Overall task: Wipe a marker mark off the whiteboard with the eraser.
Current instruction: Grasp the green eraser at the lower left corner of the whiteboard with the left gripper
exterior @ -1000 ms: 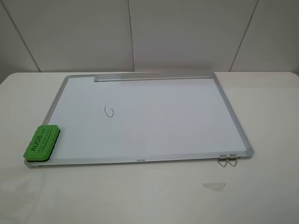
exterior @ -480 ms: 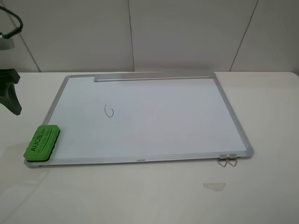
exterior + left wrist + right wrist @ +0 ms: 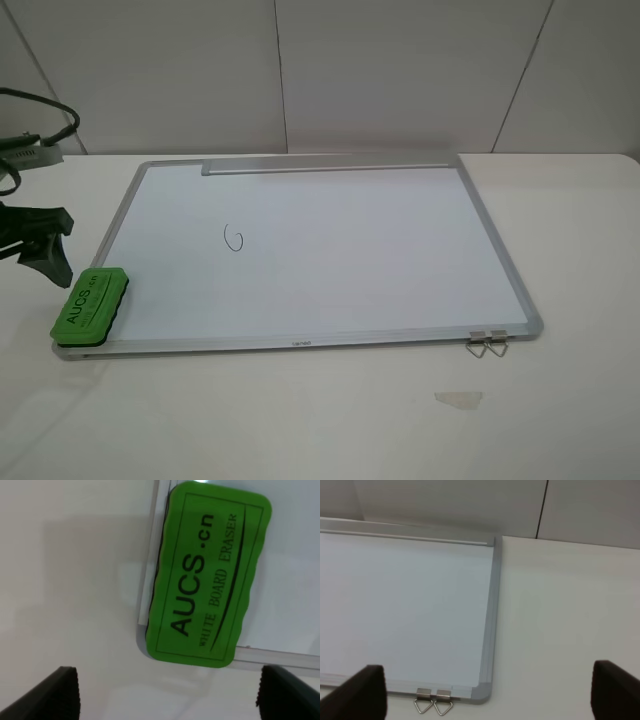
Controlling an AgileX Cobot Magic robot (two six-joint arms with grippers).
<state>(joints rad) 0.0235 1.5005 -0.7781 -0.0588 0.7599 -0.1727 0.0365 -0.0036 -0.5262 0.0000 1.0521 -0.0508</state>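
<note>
Eraser (image 3: 207, 575) lettering: "AUCS.cn WHITE BOARD ERASER"; sits on whiteboard (image 3: 350, 260) corner.

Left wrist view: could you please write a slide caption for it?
Open left end effector facing the eraser on a whiteboard corner.

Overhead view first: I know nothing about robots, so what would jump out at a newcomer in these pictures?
The bright green eraser, lettered AUCS, sits on the near left corner of the big whiteboard and is the only strong colour in sight. A small black marker mark, a looped scribble, lies alone on the board's left half. At the far left, the robot's dark left hand hovers open near the eraser.
</note>
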